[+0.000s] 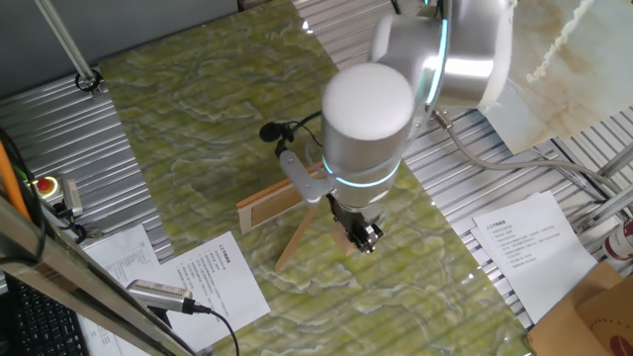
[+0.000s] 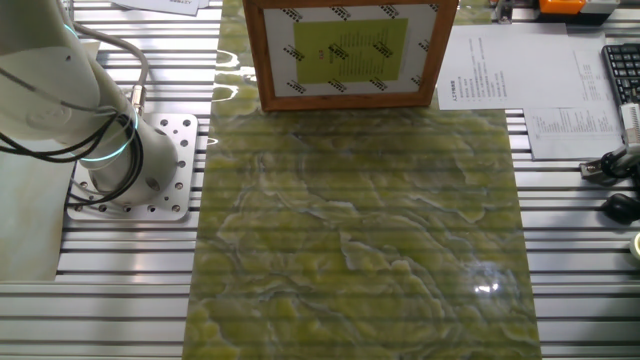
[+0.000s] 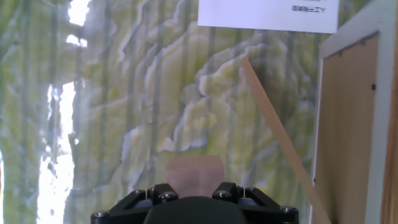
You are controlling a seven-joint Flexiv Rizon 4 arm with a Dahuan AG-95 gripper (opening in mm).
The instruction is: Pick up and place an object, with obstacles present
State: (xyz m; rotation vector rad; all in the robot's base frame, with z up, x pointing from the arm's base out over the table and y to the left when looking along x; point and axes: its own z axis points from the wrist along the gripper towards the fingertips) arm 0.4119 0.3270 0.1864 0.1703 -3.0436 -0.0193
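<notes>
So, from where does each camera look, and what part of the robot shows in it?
One fixed view: high above, looking down on the arm, hand and framed board.
Other fixed view: facing the board's front; only the arm's base shows.
Hand view: along the fingers, cube between them.
All share the green mat.

You have a metal slatted table (image 2: pixel 570 250) carrying a green marbled mat (image 2: pixel 360 240). On the mat a wooden picture frame (image 2: pixel 348 52) stands on edge, leaning on its slanted prop stick (image 1: pixel 297 240), whose foot rests on the mat. Printed paper sheets (image 1: pixel 213 282) lie flat on the slats beside the mat, one (image 1: pixel 524 240) on the opposite side. The robot's base plate (image 2: pixel 150 165) is bolted to the slats.
</notes>
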